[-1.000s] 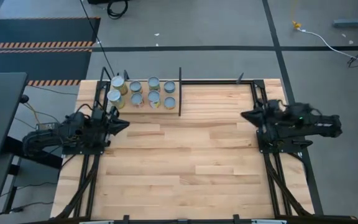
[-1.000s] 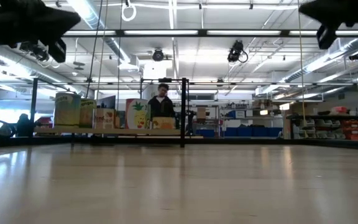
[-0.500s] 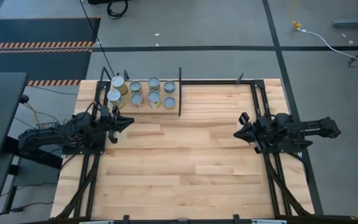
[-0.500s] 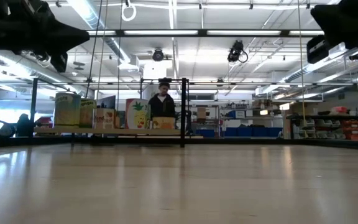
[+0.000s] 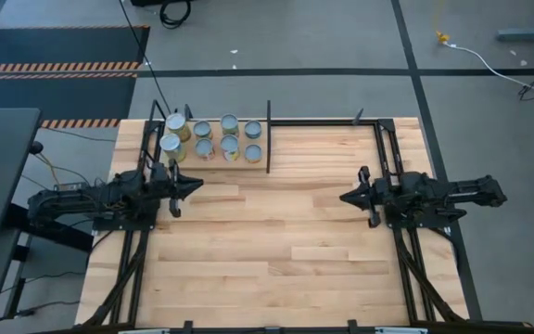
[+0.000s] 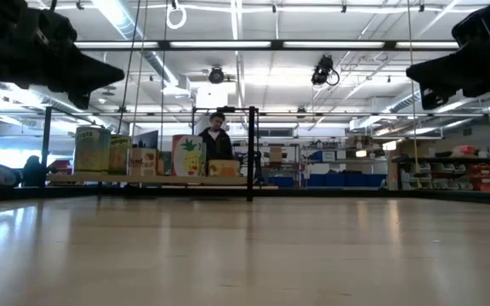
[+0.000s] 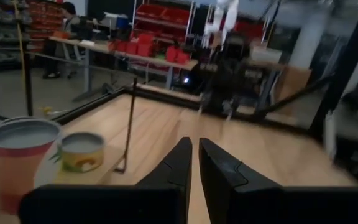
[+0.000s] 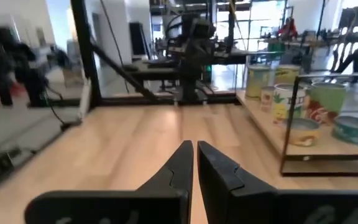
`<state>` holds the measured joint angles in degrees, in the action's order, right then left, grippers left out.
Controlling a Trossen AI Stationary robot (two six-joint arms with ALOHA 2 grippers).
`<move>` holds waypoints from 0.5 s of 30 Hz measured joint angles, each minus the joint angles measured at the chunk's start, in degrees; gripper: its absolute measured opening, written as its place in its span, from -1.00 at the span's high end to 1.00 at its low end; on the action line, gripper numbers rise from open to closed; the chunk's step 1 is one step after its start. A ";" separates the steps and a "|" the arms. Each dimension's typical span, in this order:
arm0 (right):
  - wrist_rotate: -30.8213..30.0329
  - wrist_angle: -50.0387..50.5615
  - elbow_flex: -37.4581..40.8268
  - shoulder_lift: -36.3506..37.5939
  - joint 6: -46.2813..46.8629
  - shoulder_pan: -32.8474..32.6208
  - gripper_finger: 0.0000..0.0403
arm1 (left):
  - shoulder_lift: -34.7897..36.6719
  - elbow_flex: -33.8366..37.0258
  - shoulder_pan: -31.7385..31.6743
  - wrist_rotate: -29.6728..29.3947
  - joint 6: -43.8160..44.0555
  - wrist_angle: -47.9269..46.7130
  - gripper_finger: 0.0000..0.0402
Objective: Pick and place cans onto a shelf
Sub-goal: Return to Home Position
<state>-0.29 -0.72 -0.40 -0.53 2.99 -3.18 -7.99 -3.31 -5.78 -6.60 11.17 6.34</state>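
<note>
Planked wooden surface [image 5: 276, 241] is seen from above, with the shelf [image 5: 213, 161] set at its far edge on the left arm's side. Eight cans [image 5: 228, 125] are stood on it in two rows of four, bounded by black rods [image 5: 268, 139]. The left end effector [image 5: 196, 186] is held clenched and empty near the shelf. The right end effector [image 5: 344, 197], likewise clenched and empty, is held well apart on the right side. A person [image 6: 218, 136] is seen beyond the shelf.

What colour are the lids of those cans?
Silvery blue-grey lids, best seen in the high view.
</note>
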 joint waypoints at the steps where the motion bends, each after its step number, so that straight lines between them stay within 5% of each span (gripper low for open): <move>1: -0.37 -0.18 -0.03 -0.47 -1.35 0.06 0.86 | -0.03 0.03 0.00 -0.03 -1.42 -0.94 0.82; 9: -1.45 -0.22 -0.03 -2.51 -17.82 0.62 0.86 | -0.26 0.07 0.00 -0.50 -20.74 -4.83 0.82; 15: -1.69 -0.84 -0.03 -2.47 -16.27 0.70 0.86 | -0.26 0.07 0.00 -0.47 -22.27 -4.67 0.82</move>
<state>-1.98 -1.56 -0.43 -3.01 -13.28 -2.48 -8.25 -3.25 -5.78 -7.07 -11.10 1.67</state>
